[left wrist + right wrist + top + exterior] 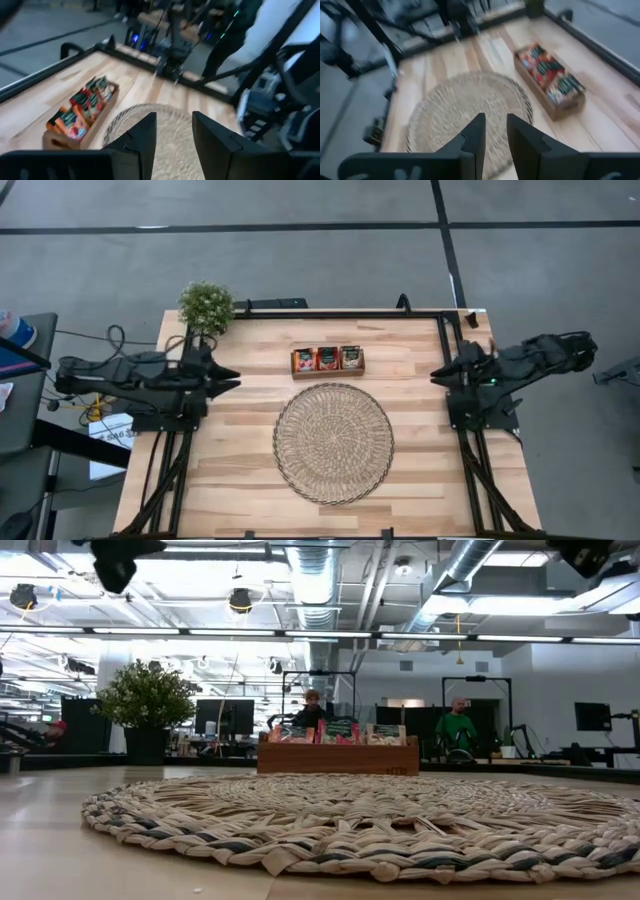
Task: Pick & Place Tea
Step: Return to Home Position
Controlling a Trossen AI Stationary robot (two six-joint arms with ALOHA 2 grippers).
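the tea (328, 358) stands upright in the sections of the wooden tray (338, 758), at the far centre of the table (240, 440), just beyond the woven mat (333, 442). the sachets are judged light, thin, pliable and slick, and excess force is likely to crease them. take one by its exposed top edge, across the flat faces. the left tool (174, 119) hangs at the left table edge, fingers parted, holding nothing. the right tool (496, 120) hangs at the right edge, fingers narrowly parted, also empty. both tools are well apart from the tea.
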